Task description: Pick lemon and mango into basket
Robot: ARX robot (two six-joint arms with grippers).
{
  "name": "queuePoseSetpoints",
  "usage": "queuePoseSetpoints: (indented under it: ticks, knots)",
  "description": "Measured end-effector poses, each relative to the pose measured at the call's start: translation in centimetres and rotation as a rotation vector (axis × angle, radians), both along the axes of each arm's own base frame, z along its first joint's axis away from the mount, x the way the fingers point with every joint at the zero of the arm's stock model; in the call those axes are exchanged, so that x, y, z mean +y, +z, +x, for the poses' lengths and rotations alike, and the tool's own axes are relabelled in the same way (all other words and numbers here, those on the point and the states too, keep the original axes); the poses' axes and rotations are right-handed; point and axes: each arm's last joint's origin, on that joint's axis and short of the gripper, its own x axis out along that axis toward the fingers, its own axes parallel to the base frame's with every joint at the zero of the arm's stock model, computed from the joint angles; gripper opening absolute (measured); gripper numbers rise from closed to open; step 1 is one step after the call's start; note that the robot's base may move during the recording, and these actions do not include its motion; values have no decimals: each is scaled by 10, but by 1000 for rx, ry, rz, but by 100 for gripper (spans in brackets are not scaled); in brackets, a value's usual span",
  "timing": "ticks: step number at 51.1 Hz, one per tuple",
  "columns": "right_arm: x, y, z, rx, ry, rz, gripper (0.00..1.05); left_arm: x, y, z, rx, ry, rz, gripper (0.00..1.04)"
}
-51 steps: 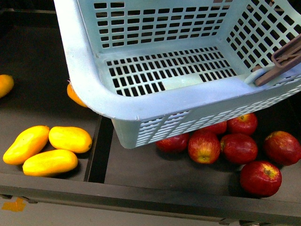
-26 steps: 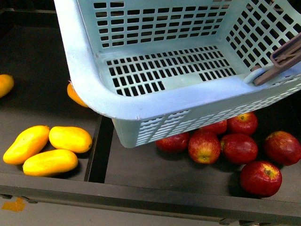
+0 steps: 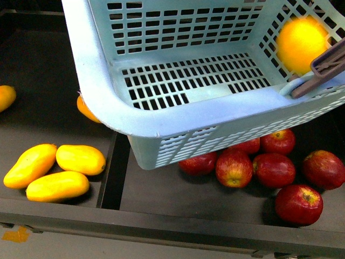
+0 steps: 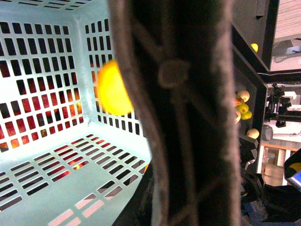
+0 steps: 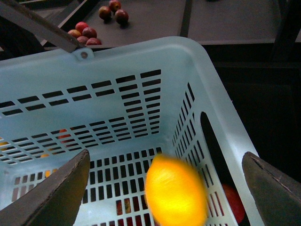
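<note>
**Setting:** dark shelf [image 3: 161, 197], split by a divider. Basket [image 3: 178, 116] raised above it at a skew, overhanging a cluster of apples [image 3: 234, 167].

**Right gripper** [image 5: 164, 157]: spread wide, holding nothing. Fingers [image 5: 51, 193] far out to either side of the lemon [image 5: 175, 190], clear of it.

**Left gripper:** not made out. Left wrist view filled by the brownish handle [image 4: 174, 113] close to the lens, so cannot tell whether clamped on it.

**Lemon:** just below the right gripper, between its fingers, inside the basket, near a slotted side wall and above the floor. Short oval, orange-yellow, smooth skin. Outline smeared, so probably in mid-drop. No stalk or blemish discernible.

**Mangoes** [image 3: 56, 170]: three, long and yellow with rounded ends, touching one another on the shelf. Outside the basket, well apart from the right gripper. None in the basket yet.

**Risks, as judged:**
- Bounce off the hard plastic wall or floor. Rim looks high enough to contain it.
- Swing or tip of the basket on impact, if hung only by the handle.
- Roll to the lowest corner, given the skew, shifting the load.
- Slip at the next pick, from smooth rounded mango skin under a shallow pinch. Touching neighbours likely nudged.
- Mix-up with the orange fruit [image 3: 86, 108] half hidden behind the basket corner, kind not determinable.
</note>
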Motion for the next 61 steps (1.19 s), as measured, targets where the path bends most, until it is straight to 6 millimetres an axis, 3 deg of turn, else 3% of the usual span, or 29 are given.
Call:
queuePoseSetpoints:
  ticks: [6, 12, 16, 21, 27, 34, 41, 61]
  knots:
    - [-11, 5, -2, 5, -66, 32, 96, 0, 0, 0, 3, -1, -2, 5]
    - [-34, 17, -21, -53, -216, 37, 93, 0, 0, 0, 0, 5, 1, 5]
    - [-46, 19, -54, -257, -259, -57, 76, 0, 0, 0, -2, 3, 3, 5]
    - [-44, 6, -88, -308, -265, -102, 55, 0, 0, 0, 1, 0, 0, 5]
    - [-37, -18, -108, -275, -257, -119, 31, -1, 0, -1, 4, -7, -3, 5]
    - [-31, -33, -130, -281, -268, -131, 2, 0, 0, 0, -3, 3, 3, 5]
    - [-21, -42, -143, -283, -250, -129, 2, 0, 0, 0, 0, 1, 1, 5]
    - [-20, -60, -177, -282, -258, -131, 2, 0, 0, 0, 1, -1, 0, 5]
